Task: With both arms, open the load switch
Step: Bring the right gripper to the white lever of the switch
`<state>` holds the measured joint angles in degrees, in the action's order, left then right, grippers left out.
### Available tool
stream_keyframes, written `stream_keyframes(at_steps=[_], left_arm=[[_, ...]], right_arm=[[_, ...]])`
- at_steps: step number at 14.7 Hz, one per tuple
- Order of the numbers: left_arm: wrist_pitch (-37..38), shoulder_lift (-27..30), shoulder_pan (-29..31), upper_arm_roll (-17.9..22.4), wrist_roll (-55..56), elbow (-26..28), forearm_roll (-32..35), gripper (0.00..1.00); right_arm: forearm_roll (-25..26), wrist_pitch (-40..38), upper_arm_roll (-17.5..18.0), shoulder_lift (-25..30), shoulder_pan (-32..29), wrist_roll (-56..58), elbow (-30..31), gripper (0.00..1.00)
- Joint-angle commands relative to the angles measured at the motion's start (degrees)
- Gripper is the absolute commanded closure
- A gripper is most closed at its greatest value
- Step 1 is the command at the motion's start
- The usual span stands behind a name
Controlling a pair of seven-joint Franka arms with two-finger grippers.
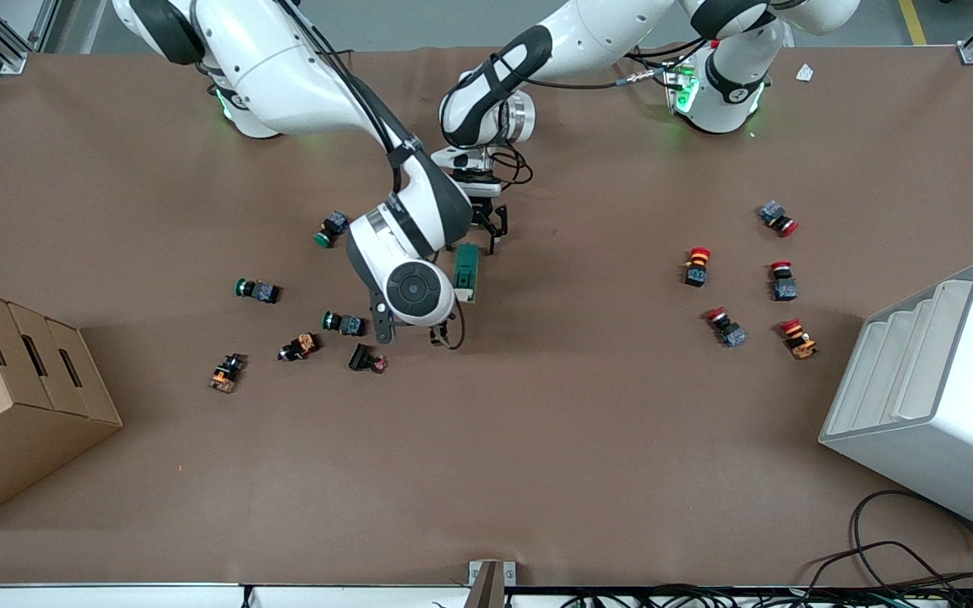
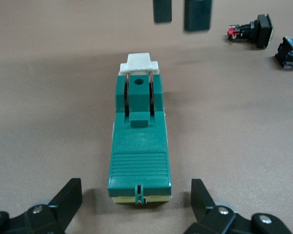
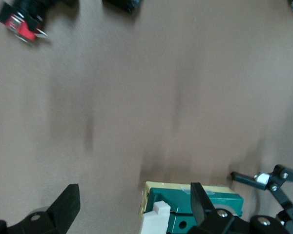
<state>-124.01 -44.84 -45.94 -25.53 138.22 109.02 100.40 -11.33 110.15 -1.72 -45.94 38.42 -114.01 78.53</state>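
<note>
In the left wrist view the left gripper (image 2: 136,204) shows both fingers spread wide at the bottom of the frame, one on either side of the near end of the load switch (image 2: 139,146), with bare table between each fingertip and the green body, so nothing is clamped yet. The right gripper (image 3: 132,207) is likewise spread wide in the right wrist view, its two fingers low in the frame with the switch's white handle end showing between them, apparently not gripped. In the front view the switch (image 1: 466,272) lies flat on the table (image 1: 537,422) just above centre frame, partly covered by the right arm's wrist, with the left gripper (image 1: 488,228) directly above it in the picture. The white handle (image 2: 139,63) looks to be lying down along the green body (the copper blades appear seated in their slots), so I judge the switch closed and the task at the approach stage: the left arm is in place at its end and the right one is still moving in, but the hold on the body and the lift of the handle are both left to do. Green-capped push buttons (image 1: 257,290) sit scattered at centre left of the front view and red-capped ones (image 1: 697,265) at centre right, none in the way.
</note>
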Motion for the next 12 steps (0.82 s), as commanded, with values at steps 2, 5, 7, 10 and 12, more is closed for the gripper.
stream_keyframes(at_steps=[2, 5, 7, 10, 12], left_arm=[[0.6, -0.9, -0.8, 0.4, 1.8, 0.1, 1.3, 0.01], [0.6, -1.0, -0.7, 0.4, 1.8, 0.1, 1.3, 0.01], [0.7, -1.1, -0.7, 0.4, 1.8, 0.0, 1.3, 0.01], [0.7, -1.1, -0.7, 0.4, 1.8, 0.0, 1.3, 0.01], [0.7, -1.1, -0.7, 0.4, 1.8, 0.0, 1.3, 0.01]], right_arm=[[-3.5, 0.1, -0.4, -2.5, 1.8, -2.0, -1.2, 0.0], [-4.1, -1.5, 0.3, -2.4, 2.3, -2.1, -1.2, 0.0], [-4.1, -4.8, 1.1, -2.2, 1.9, -2.0, -1.4, 0.0], [-4.0, -8.2, 2.3, -2.0, 1.9, -1.9, -1.6, 0.0], [-4.1, -11.3, 3.4, -1.9, 1.4, -1.9, -2.9, 0.0]])
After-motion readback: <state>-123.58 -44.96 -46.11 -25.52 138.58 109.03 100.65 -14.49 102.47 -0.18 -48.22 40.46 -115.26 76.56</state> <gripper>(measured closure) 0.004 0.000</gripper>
